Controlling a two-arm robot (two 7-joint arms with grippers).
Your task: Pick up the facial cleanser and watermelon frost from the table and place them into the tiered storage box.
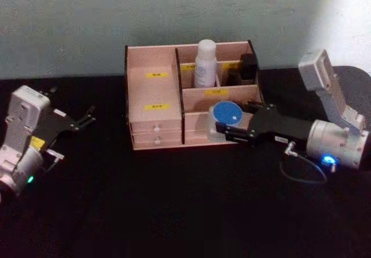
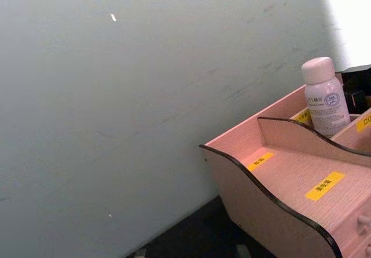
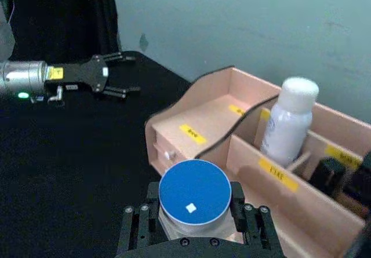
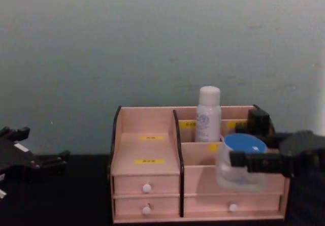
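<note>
Trouble lies in the box (image 1: 151,90), far centre, with tight dividers. Your right gripper (image 1: 227,124) reaches to its near right tier; your left gripper (image 1: 88,116) sits spread wide at left. A white bottle (image 1: 205,64) stands in a far compartment. Released tilted, the blue-lidded jar (image 1: 225,113) clamped in the right gripper may catch an edge and tumble out.

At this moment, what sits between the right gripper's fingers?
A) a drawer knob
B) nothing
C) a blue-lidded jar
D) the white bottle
C: the right gripper clamps the blue-lidded jar between its fingers by the front right of the tiered storage box; the white bottle stands in a rear compartment.
</note>
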